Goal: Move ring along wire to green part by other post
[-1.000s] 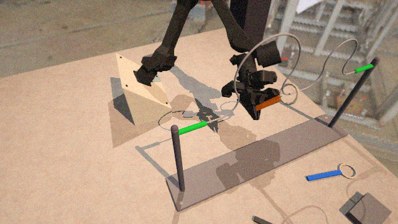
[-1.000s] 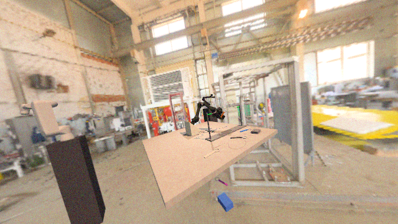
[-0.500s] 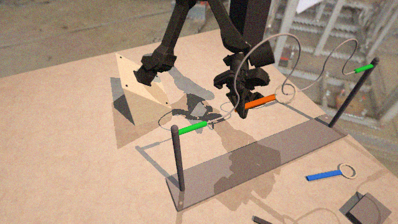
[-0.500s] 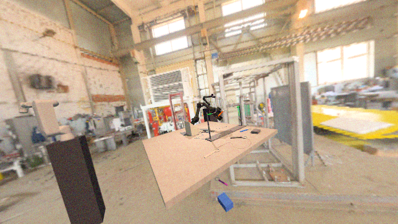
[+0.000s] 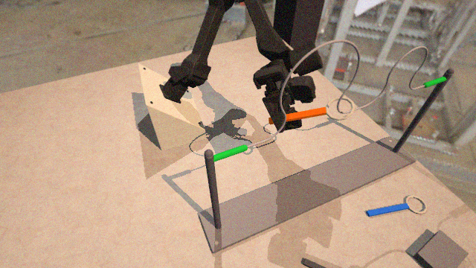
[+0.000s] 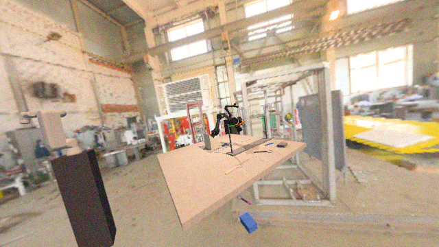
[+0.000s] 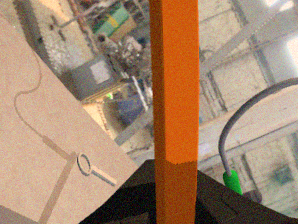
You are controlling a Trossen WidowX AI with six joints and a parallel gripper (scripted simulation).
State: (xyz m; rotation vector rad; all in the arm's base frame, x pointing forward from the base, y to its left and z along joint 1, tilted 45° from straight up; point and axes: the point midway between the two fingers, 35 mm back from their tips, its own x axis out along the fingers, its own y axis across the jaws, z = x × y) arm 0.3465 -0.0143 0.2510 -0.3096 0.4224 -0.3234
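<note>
Orange handle [image 5: 314, 112] [image 6: 242, 123] [image 7: 179, 100] clenched in pincer [image 5: 285, 120] [image 6: 239, 124]; its ring [image 5: 340, 108] at the grey wire's [image 5: 358, 59] [image 7: 223, 137] mid-span dip, between posts. Risk: a slight tilt or sideways drift could bring ring or fingers against grey.
</note>
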